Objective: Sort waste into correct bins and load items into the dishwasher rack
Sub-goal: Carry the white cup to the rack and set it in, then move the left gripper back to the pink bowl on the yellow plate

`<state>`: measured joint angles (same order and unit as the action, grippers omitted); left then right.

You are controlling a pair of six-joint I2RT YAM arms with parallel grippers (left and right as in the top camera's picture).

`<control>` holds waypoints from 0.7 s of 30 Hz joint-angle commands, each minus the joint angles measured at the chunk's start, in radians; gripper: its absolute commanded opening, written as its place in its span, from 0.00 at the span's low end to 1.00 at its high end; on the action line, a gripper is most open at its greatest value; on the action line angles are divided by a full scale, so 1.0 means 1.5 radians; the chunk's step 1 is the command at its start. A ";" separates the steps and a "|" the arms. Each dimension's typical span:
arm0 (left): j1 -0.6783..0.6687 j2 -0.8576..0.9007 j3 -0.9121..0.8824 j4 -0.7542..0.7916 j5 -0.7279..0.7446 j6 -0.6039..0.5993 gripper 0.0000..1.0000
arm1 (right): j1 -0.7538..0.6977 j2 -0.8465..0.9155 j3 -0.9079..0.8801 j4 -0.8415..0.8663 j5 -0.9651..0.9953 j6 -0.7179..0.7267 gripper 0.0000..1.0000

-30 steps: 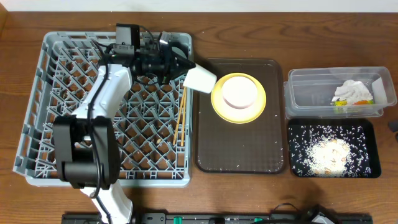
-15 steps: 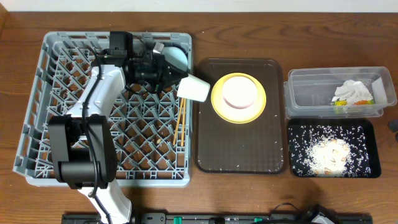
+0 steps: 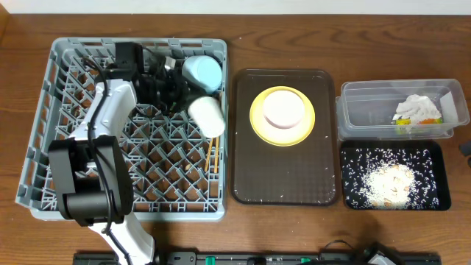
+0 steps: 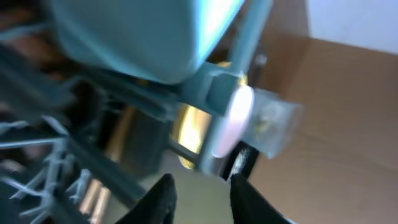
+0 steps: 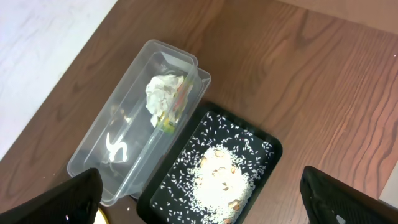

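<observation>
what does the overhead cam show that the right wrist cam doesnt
Only the overhead: the dishwasher rack with the left arm over it, a white cup, a light-blue dish and chopsticks in it, and the brown tray with the yellow plate and white bowl.

Only the right wrist: the right gripper, fingers wide apart and holding nothing.

Both: the clear tub holding the tissue and wrapper, and the black tray of rice.
</observation>
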<state>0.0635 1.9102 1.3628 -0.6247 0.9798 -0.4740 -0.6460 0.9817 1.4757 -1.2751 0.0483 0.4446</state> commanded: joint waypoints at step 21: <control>0.013 -0.237 0.021 -0.007 -0.146 0.012 0.73 | -0.009 -0.001 0.000 -0.001 0.000 0.007 0.99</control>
<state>0.1085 1.6451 1.3643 -0.6258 0.7994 -0.4702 -0.6460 0.9817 1.4757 -1.2751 0.0483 0.4446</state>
